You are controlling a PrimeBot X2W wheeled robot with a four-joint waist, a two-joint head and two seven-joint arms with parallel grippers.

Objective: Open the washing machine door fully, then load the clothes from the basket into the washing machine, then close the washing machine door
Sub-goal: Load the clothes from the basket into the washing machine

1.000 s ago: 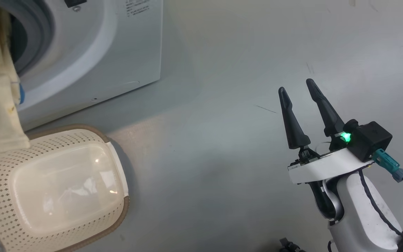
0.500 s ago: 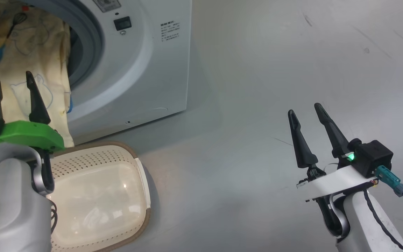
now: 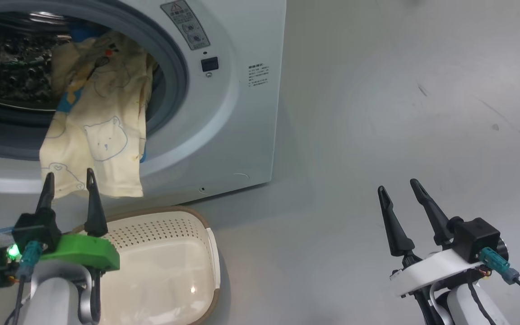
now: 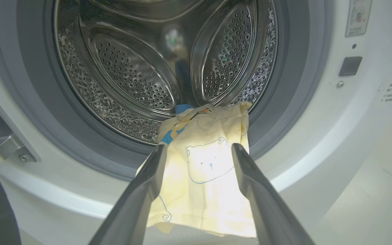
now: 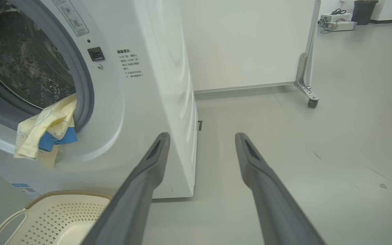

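**Clothes hang out of the washing machine**

The washing machine (image 3: pixel 242 113) is big and white, and its round hole is open. I can see right into the shiny drum (image 4: pixel 131 75), which has lots of little holes. A grey rubber ring (image 4: pixel 284 85) goes all around the hole.

The clothes (image 3: pixel 102 131) lie over the bottom edge of that hole. One part is inside the drum. The rest hangs down the front of the washing machine. The clothes are soft and pale yellow, with little bears drawn on them. A blue cloth (image 5: pixel 58 139) peeks out from under the yellow one at the ring.

My left gripper (image 3: pixel 70 172) is in front of the washing machine, just below the hole. It points at the hanging clothes. Its two fingers are apart, and the yellow cloth shows in the gap between them. I cannot tell if my tips touch the cloth.

My right gripper (image 3: pixel 397 184) is well away from the washing machine, out past its side and over the grey floor (image 3: pixel 377 113). Its two fingers are apart too, with just air between them.

The basket (image 3: pixel 160 228) sits on the floor right in front of the washing machine, under the hanging clothes. It is cream with a brown rim.
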